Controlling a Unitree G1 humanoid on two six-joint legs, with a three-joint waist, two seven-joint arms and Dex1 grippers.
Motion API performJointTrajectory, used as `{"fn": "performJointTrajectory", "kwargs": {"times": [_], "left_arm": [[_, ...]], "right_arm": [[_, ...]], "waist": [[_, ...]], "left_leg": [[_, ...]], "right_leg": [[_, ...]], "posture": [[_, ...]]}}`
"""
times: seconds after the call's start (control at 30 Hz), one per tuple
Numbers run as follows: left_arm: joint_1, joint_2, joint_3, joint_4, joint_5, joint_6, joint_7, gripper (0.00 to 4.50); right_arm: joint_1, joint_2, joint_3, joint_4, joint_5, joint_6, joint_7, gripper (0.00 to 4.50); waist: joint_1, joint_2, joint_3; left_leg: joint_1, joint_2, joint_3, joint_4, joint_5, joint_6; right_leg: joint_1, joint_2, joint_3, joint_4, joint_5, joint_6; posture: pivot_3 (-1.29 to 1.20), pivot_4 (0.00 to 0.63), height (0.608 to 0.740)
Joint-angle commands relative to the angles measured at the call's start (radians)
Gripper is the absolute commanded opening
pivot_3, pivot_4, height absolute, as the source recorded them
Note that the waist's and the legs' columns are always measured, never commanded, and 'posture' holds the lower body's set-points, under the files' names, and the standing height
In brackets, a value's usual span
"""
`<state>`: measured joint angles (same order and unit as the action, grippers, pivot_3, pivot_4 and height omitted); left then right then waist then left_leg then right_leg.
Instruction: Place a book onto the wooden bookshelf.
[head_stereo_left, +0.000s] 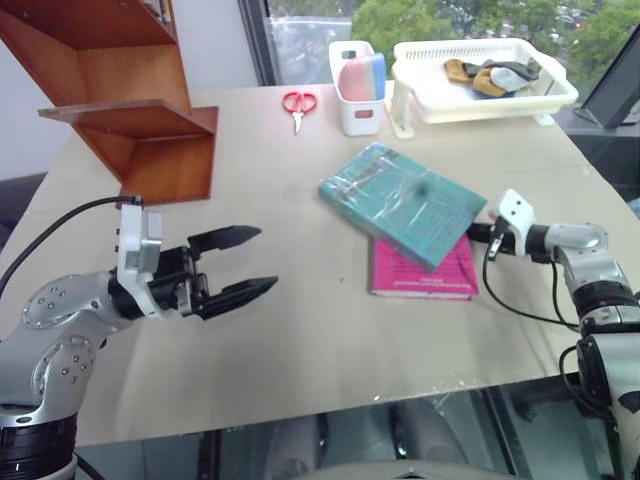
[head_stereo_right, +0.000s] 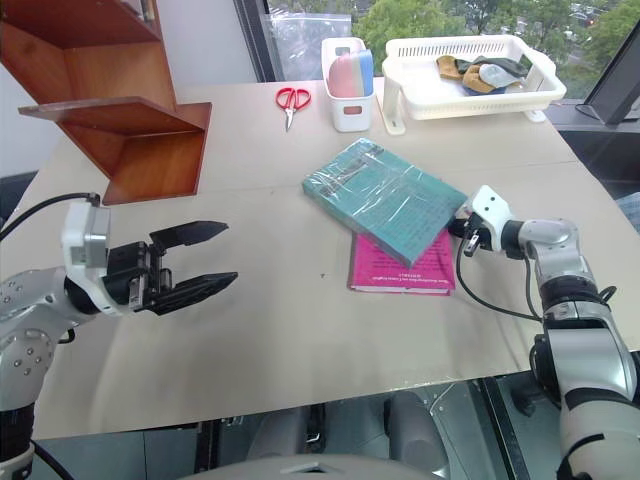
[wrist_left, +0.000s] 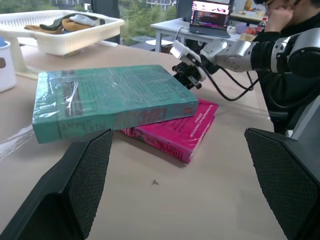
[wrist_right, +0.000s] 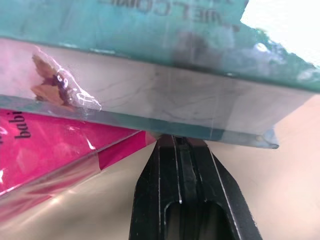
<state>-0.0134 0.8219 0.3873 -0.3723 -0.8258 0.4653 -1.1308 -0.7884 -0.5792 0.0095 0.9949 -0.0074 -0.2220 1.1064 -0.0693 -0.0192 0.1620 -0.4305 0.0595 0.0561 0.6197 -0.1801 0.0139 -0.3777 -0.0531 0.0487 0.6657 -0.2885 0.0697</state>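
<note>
The teal-green book (head_stereo_left: 400, 200), in glossy wrap, lies askew on top of a thinner pink book (head_stereo_left: 425, 272) at the middle right of the table. My right gripper (head_stereo_right: 458, 228) is shut with nothing in it. In the right wrist view its tips (wrist_right: 176, 142) sit against the lower edge of the book (wrist_right: 150, 95), where it overhangs the pink one. My left gripper (head_stereo_left: 266, 258) hovers open over the table's left side, pointing towards the books with nothing between its fingers (wrist_left: 75, 195). The wooden bookshelf (head_stereo_left: 150, 130) stands at the far left corner.
Red-handled scissors (head_stereo_left: 298, 103) lie at the back, beside a white holder (head_stereo_left: 357, 100) with pink and blue items. A white basket tray (head_stereo_left: 480, 95) with cloths stands at the back right. A seated person (wrist_left: 287, 30) and a laptop show beyond the table's right edge.
</note>
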Motion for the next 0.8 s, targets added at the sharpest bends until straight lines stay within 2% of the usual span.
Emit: {"fn": "performJointTrajectory", "kwargs": {"times": [0.03,0.3,0.47,0.57,0.67,0.8], "left_arm": [[0.016,-0.001,0.03,-0.03,0.004,-0.026,0.004,4.5],[0.034,-0.001,0.021,-0.042,0.029,-0.048,0.018,4.5],[0.015,-0.007,-0.009,-0.023,0.061,-0.061,0.029,4.5],[-0.003,-0.019,-0.042,-0.003,0.104,-0.075,0.048,4.5],[-0.026,-0.035,-0.077,0.027,0.156,-0.107,0.062,4.5],[-0.088,-0.056,-0.127,0.104,0.206,-0.131,0.073,4.5]], "right_arm": [[0.046,0.044,0.011,-0.087,0.034,0.018,0.029,0.04],[0.133,0.063,0.011,-0.239,0.063,0.076,-0.011,0.04],[0.236,-0.026,-0.015,-0.341,0.033,0.07,-0.098,0.04],[0.354,-0.103,-0.064,-0.493,0.084,0.131,-0.09,0.04],[0.48,-0.151,-0.137,-0.702,0.167,0.219,-0.1,0.91],[0.704,-0.198,-0.265,-1.138,0.306,0.41,-0.138,2.7]], "waist": [[0.0,0.0,0.0],[0.003,0.0,0.0],[0.023,0.0,0.0],[0.055,0.0,0.0],[0.065,-0.001,-0.001],[0.067,0.001,0.0]], "left_leg": [[0.0,0.0,0.0,0.0,0.0,0.0],[0.0,0.0,0.0,0.0,0.0,0.0],[0.0,0.0,0.0,0.0,0.0,0.0],[-0.001,-0.001,0.0,0.0,0.0,0.0],[-0.001,-0.001,-0.001,0.0,0.0,0.0],[-0.001,-0.001,-0.001,0.0,0.0,0.0]], "right_leg": [[0.0,0.0,0.0,0.0,0.0,0.0],[0.0,0.0,0.0,0.001,0.0,0.0],[0.0,0.0,-0.001,0.001,0.0,0.0],[0.0,-0.002,-0.002,0.0,0.0,0.0],[0.0,-0.002,-0.002,-0.001,0.0,0.0],[0.0,-0.001,-0.002,-0.001,0.0,0.0]], "posture": [[0.0,0.15,0.74],[0.0,0.15,0.74],[0.0,0.15,0.74],[0.0,0.15,0.74],[0.0,0.15,0.74],[0.0,0.15,0.74]]}}
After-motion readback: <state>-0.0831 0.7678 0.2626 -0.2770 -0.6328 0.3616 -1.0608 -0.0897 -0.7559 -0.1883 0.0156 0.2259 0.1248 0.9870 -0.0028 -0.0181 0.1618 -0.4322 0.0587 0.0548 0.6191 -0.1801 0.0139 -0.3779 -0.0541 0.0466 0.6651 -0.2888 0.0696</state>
